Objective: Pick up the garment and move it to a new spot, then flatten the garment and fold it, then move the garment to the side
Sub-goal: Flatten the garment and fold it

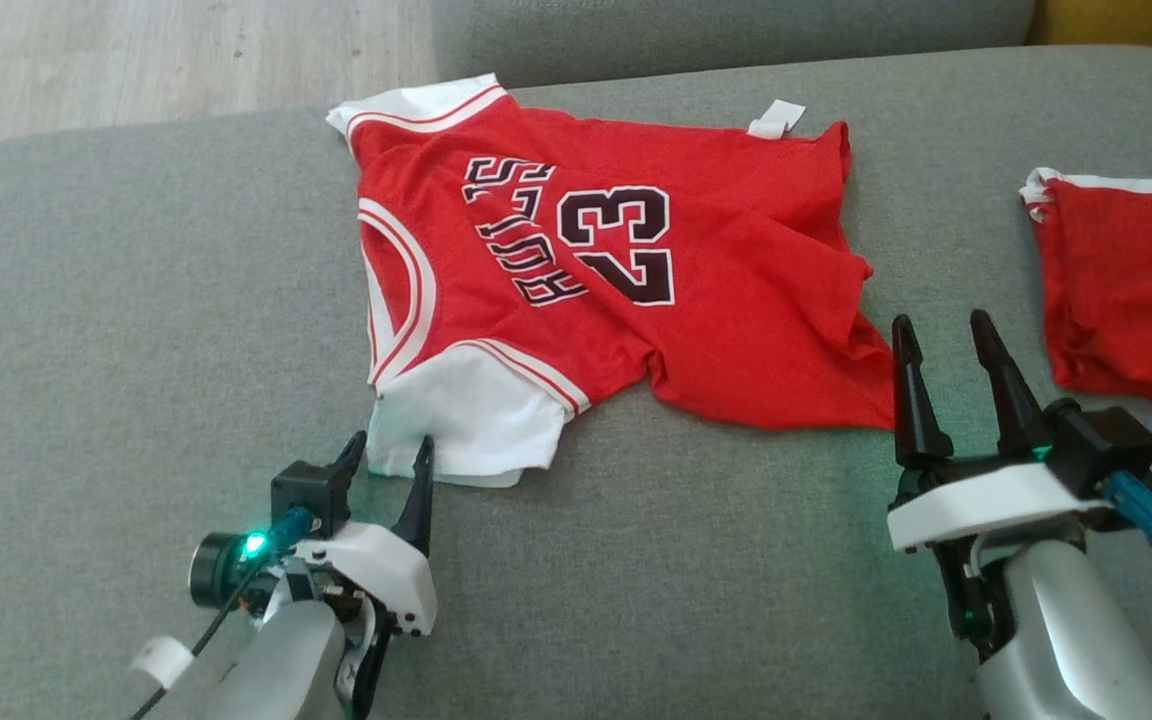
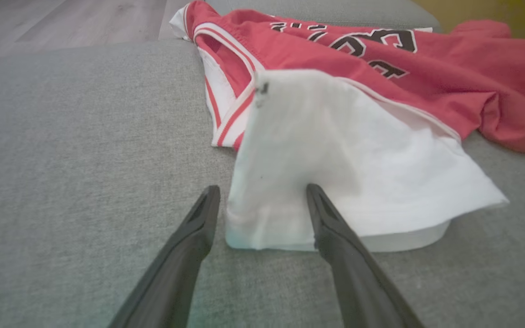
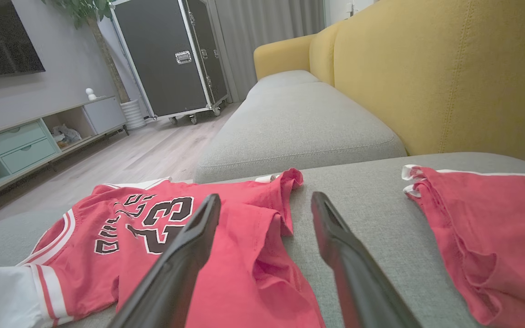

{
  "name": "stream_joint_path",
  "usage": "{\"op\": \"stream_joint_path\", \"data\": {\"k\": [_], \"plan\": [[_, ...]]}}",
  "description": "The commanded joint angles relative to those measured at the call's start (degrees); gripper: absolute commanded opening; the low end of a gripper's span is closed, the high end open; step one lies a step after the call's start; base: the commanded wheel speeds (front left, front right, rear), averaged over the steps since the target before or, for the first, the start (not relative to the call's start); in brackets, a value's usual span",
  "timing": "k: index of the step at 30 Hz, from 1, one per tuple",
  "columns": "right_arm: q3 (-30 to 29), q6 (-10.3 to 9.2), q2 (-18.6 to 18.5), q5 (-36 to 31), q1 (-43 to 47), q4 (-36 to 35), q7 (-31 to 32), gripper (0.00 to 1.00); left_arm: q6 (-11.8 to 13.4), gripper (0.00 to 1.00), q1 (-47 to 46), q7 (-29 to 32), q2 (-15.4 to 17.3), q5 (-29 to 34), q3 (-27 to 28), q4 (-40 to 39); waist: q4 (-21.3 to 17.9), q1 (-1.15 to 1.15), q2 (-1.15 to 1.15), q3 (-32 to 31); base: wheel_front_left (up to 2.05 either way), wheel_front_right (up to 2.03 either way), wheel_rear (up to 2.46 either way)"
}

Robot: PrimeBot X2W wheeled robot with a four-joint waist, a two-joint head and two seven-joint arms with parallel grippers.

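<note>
Fingers [image 2: 189,246] of the left gripper [image 1: 393,440] stand wide apart and hold nothing. They reach to the near corner of the jersey's white sleeve [image 1: 466,420], and in the left wrist view that corner lies between them, with one finger at the sleeve's edge. The right gripper [image 1: 941,320] is equally wide and empty, its tips just beside the jersey's lower hem corner and not visibly touching the cloth.

Outward from both, the red jersey [image 1: 636,280] lies face up and sideways on the grey sofa cushion [image 1: 136,300]. Its printed number is readable, its body is spread but rumpled, with creases running toward the hem and one hem corner turned over. A second red garment [image 1: 1136,290] lies well apart at the robot's right, near the yellow backrest [image 3: 449,68].

By my reading the task is at an early-to-middle stage. The jersey is not folded, and is only roughly flat. Whether this spot is already the new one cannot be told. Smoothing the creases, folding, and shifting the jersey aside all seem left to do, and the grippers look placed to take the sleeve and hem.
</note>
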Motion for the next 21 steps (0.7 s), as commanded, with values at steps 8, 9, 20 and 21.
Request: {"op": "stream_joint_path", "data": {"k": [8,9,20,21], "plan": [[1.8,-0.04,-0.1,-0.2,-3.2,-1.7,-0.6,1.0,0.9,1.0,-4.8,0.8,0.5,0.5,1.1,2.6,-0.6,0.0,0.0,1.0,0.0,0.0,0.0],[1.8,-0.04,-0.1,-0.1,-3.3,-1.6,-0.6,1.0,0.8,1.0,-5.1,0.9,0.6,0.5,1.0,2.9,-0.7,0.0,0.0,1.1,0.0,0.0,0.0],[0.5,-0.04,-0.1,-2.0,-2.8,6.2,-0.6,1.0,-1.2,0.0,-3.4,-2.5,0.7,-1.1,0.7,1.7,-0.7,0.0,0.0,-1.6,0.0,0.0,0.0],[0.6,-0.04,-0.1,-2.4,-2.7,7.3,-0.6,1.0,-1.3,0.0,-2.8,-2.7,0.7,-1.3,0.7,1.1,-0.6,0.0,0.0,-2.1,0.0,0.0,0.0]]}}
